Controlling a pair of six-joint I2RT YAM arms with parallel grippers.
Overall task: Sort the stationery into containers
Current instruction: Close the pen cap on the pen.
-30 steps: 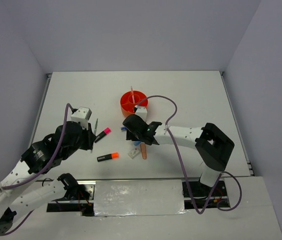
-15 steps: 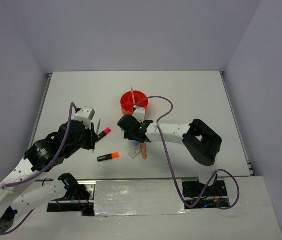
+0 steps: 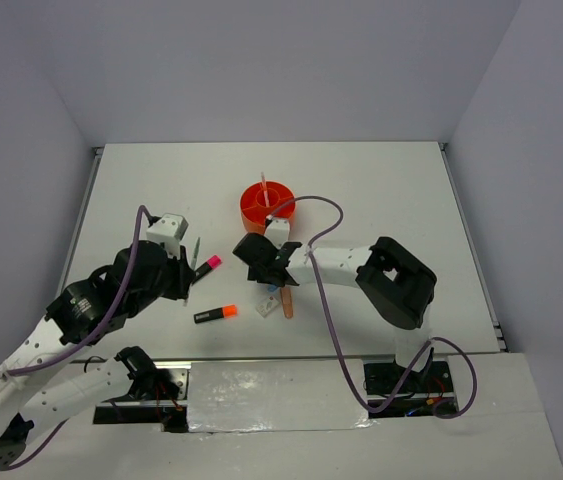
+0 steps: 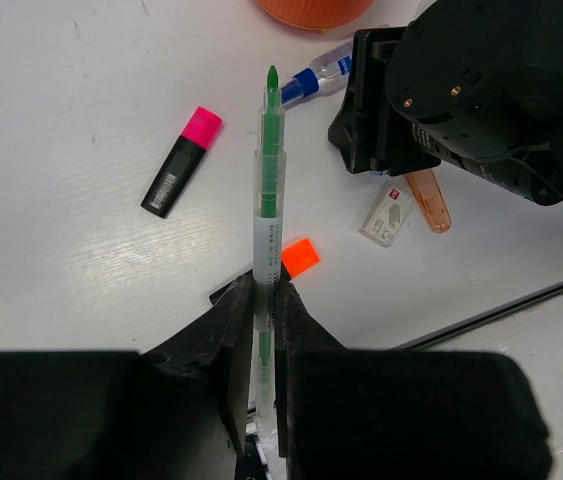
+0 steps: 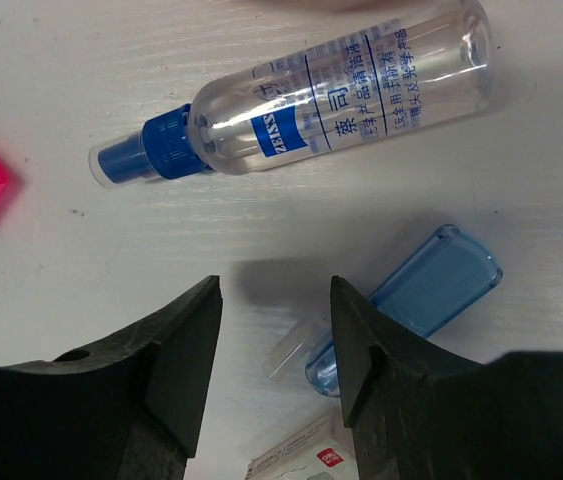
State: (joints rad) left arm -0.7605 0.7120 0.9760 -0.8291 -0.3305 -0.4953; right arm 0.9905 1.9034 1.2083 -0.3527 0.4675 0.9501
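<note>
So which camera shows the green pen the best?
The left wrist view. The green pen runs up the middle there, clamped in the left gripper, tip to barrel in sight. The top view shows only a thin sliver beside that gripper. The right wrist view does not show it.

Clear spray bottle (image 5: 331, 85), lying on the bench (image 5: 531, 210) in the right wrist view, is showing a small blue logo reading "ZEISS" on its side. Next to the logo, rows of blue Chinese characters are running along the barrel; not transcribing, too uncertain. White eraser (image 4: 389, 213) is carrying a small red mark and grey print, illegible. Pink-capped highlighter (image 4: 176, 178) is bearing white print on its black body, unreadable.
</note>
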